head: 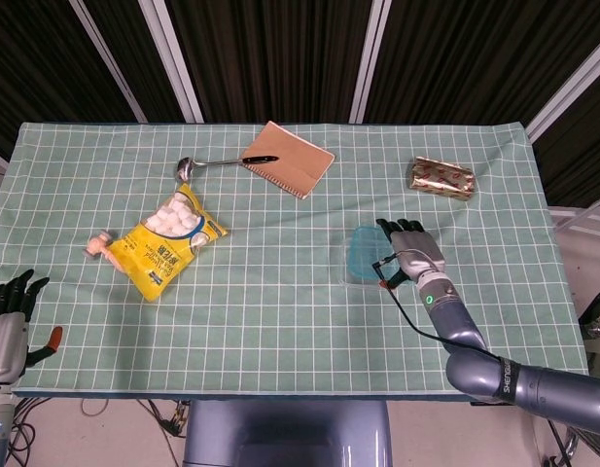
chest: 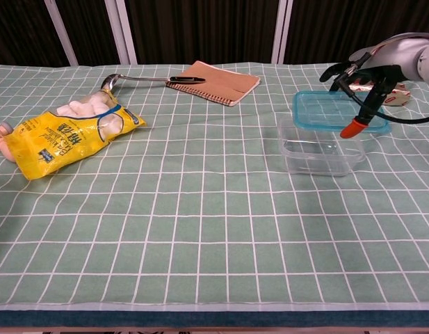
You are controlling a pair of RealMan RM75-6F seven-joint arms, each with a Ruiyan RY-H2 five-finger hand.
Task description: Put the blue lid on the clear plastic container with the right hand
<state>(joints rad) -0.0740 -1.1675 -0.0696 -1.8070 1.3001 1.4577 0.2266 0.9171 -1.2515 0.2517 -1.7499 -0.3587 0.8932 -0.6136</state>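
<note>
Right robot hand (chest: 363, 73): holds the lid (chest: 337, 111) by its right edge, low over the box (chest: 318, 147), likely lining it up to seat.
Left robot hand (head: 10, 309): off the counter's near left corner, fingers apart, holding nothing.
Counter (chest: 200, 209): green checked cloth; dark curtains behind.

Desk (head: 280, 311) under a green checked cloth.
On it: spoon (head: 210, 162), notebook (head: 290, 158), yellow bag (head: 163, 243), gold packet (head: 441, 178), clear container (chest: 318, 147).
</note>
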